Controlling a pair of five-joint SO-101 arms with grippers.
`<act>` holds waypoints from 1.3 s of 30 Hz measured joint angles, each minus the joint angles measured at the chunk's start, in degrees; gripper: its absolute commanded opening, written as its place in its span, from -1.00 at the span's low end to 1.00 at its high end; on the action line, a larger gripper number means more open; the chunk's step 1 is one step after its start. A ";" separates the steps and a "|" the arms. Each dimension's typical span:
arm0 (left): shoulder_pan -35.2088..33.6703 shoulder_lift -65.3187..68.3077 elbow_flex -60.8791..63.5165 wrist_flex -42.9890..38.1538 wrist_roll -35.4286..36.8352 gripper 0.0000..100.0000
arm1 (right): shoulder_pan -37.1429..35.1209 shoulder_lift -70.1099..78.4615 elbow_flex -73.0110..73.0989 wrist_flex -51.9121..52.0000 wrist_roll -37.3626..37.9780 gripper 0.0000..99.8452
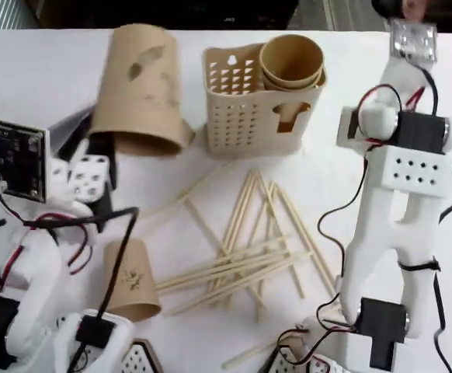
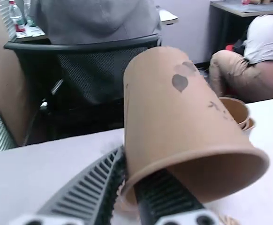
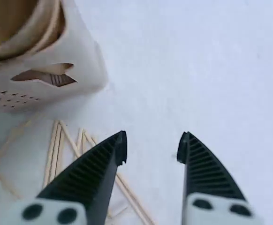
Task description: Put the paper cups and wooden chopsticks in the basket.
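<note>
Paper cup [image 2: 183,126] aloft in left tool [image 2: 129,173]

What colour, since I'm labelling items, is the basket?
The basket is cream with perforated walls; high view shows it best.

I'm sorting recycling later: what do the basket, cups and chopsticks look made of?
Basket: likely moulded plastic, cream, matte, with rows of holes. Paper cups: brown matte paper, thin rolled rim. Chopsticks: pale bare wood or bamboo, unlacquered; which one is unclear.
</note>
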 measured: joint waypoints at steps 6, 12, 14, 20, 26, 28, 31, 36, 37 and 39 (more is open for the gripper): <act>6.07 11.69 -7.21 -0.88 0.88 -0.96 | 1.49 0.00 18.29 -13.45 -4.84 -0.64; 10.99 24.53 -18.37 -0.88 0.88 -0.96 | 1.58 0.00 30.24 -25.85 -5.27 -0.64; 11.96 29.89 -21.98 -0.88 0.88 -0.96 | 1.76 0.00 31.03 -27.43 -5.27 -0.64; 12.84 47.03 -33.76 -0.88 0.88 -0.96 | 1.85 0.00 31.30 -28.13 -5.27 -0.64; 12.92 62.77 -44.40 -0.88 0.88 -0.95 | 1.85 0.00 31.30 -28.13 -5.27 -0.64; 12.92 66.73 -46.86 -0.88 0.88 -0.95 | 1.85 0.00 31.30 -28.13 -5.27 -0.64; 12.92 70.68 -49.41 -0.88 0.88 -0.95 | 1.85 0.00 31.30 -28.31 -5.27 -0.64; 13.19 71.65 -50.20 -0.88 0.88 -0.86 | 1.85 0.00 31.30 -28.48 -5.27 -0.64; 13.19 71.65 -50.20 -0.88 0.88 -0.79 | 1.85 0.00 31.30 -28.48 -5.27 -0.64; 13.71 71.65 -50.20 -0.88 0.97 -0.63 | 1.85 0.00 31.30 -28.48 -5.27 -0.64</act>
